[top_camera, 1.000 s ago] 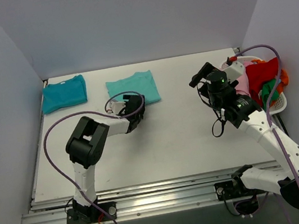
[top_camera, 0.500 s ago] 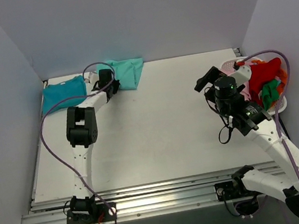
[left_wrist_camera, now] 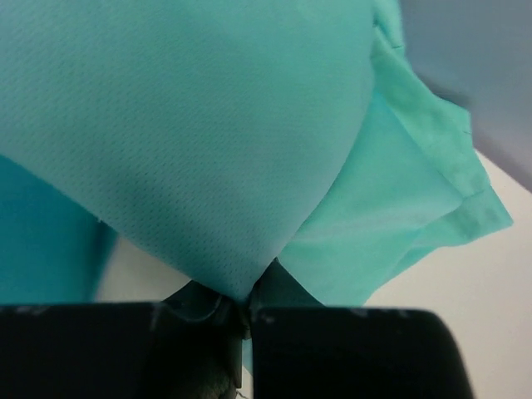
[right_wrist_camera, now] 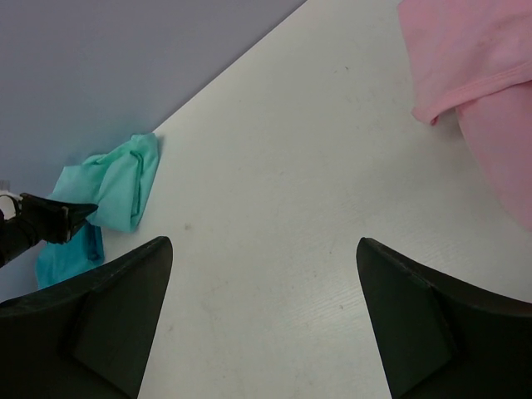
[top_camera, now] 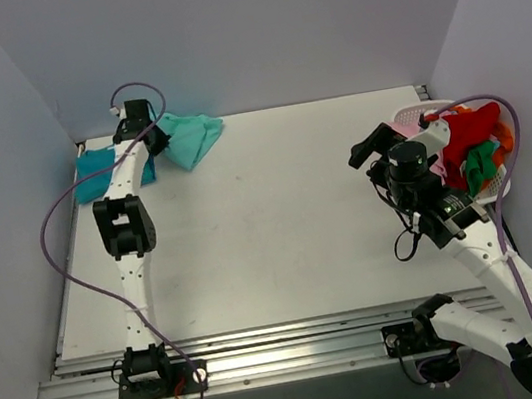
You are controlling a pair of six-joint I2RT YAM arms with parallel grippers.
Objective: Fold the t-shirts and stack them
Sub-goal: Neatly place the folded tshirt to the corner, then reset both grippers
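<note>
The left claw (left_wrist_camera: 248,312) is pressed together on a fold of the light tee (left_wrist_camera: 191,125). In the wrist view the cloth fans out from the pinch point. In the top view this claw (top_camera: 147,137) is at the upper left of the frame with its arm stretched almost straight. The light tee (top_camera: 190,136) trails to its right in a loose bunch, no longer a neat rectangle. I cannot tell whether all of it is off the table (top_camera: 281,227). The dark tee (top_camera: 94,171) lies flat just left of the claw, partly hidden by the arm.

The step looks like carrying the light tee onto the dark one. To do it well, bring the pinch over the far side of the dark tee, lower until the trailing cloth rests, then draw back so it spreads rather than heaps. Let go only once the edges roughly match, since a one-point grip lets the folds slide apart.

The right claw (right_wrist_camera: 264,243) is spread and holds nothing. It hovers at the right of the frame beside the basket (top_camera: 497,188).
</note>
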